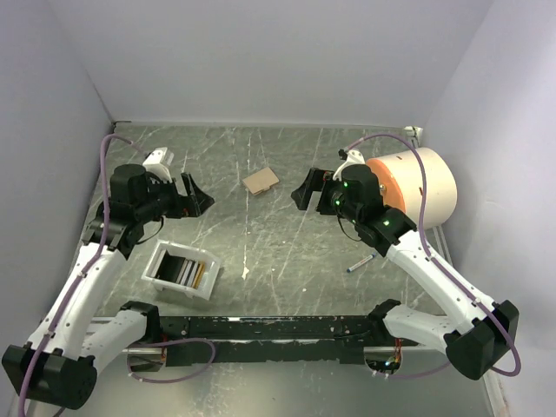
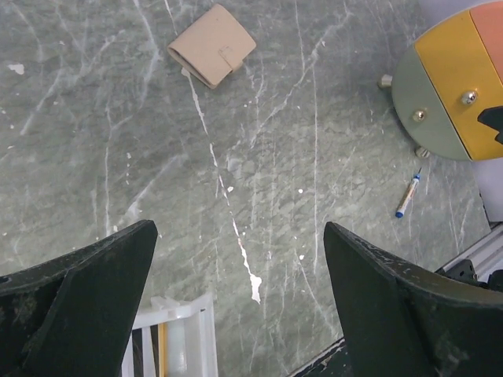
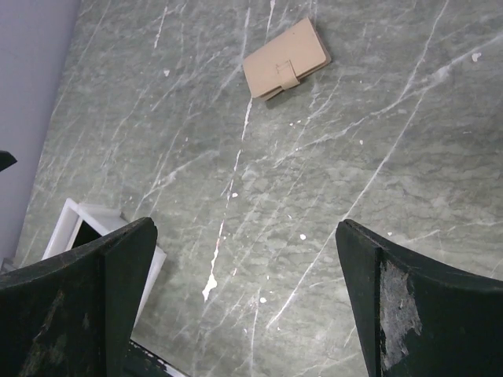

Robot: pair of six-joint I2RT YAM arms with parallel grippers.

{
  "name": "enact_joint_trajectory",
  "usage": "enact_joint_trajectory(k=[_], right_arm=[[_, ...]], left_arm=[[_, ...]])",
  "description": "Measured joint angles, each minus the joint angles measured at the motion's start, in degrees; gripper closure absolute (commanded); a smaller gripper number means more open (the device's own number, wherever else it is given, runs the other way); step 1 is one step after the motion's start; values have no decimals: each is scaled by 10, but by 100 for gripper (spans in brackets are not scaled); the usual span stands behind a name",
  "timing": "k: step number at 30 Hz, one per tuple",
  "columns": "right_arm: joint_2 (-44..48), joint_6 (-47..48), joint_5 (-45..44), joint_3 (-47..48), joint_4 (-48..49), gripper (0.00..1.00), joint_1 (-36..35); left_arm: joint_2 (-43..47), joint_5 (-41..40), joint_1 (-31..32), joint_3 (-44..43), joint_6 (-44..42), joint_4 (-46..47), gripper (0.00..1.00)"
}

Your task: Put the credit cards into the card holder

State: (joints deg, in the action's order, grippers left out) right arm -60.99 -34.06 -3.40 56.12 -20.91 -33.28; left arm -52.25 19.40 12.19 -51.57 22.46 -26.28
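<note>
The tan card holder (image 1: 260, 181) lies closed on the marble table, far centre; it also shows in the left wrist view (image 2: 212, 45) and the right wrist view (image 3: 284, 58). The credit cards (image 1: 190, 273) stand on edge in a white tray (image 1: 162, 258) near the left arm; a yellow card edge (image 2: 162, 352) shows in the left wrist view. My left gripper (image 1: 195, 197) is open and empty, held above the table left of the holder. My right gripper (image 1: 304, 190) is open and empty, right of the holder. Both wrist views show the jaws wide apart with bare table between.
A large white drum with a coloured end (image 1: 417, 187) lies at the right, seen also in the left wrist view (image 2: 456, 86). A blue-tipped pen (image 1: 360, 263) lies on the table near it. A black rail (image 1: 269, 328) runs along the near edge.
</note>
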Motion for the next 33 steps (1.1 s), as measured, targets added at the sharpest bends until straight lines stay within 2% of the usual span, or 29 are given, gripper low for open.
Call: enact_joint_trajectory(k=[9, 17, 21, 24, 28, 33], right_arm=[[2, 6, -3, 0, 1, 0, 1], [18, 15, -7, 0, 7, 0, 2], [21, 18, -4, 0, 13, 0, 2], [23, 19, -2, 0, 13, 0, 2], [25, 21, -2, 15, 6, 0, 2], [39, 25, -8, 33, -7, 0, 2]], left_arm=[[-59, 38, -1, 16, -19, 78, 4], [-186, 28, 9, -19, -71, 118, 7], [-251, -11, 56, -58, -128, 148, 8], [-333, -39, 104, -120, -188, 157, 13], [-447, -91, 149, -204, -257, 158, 14], [-530, -138, 179, -231, -324, 172, 12]])
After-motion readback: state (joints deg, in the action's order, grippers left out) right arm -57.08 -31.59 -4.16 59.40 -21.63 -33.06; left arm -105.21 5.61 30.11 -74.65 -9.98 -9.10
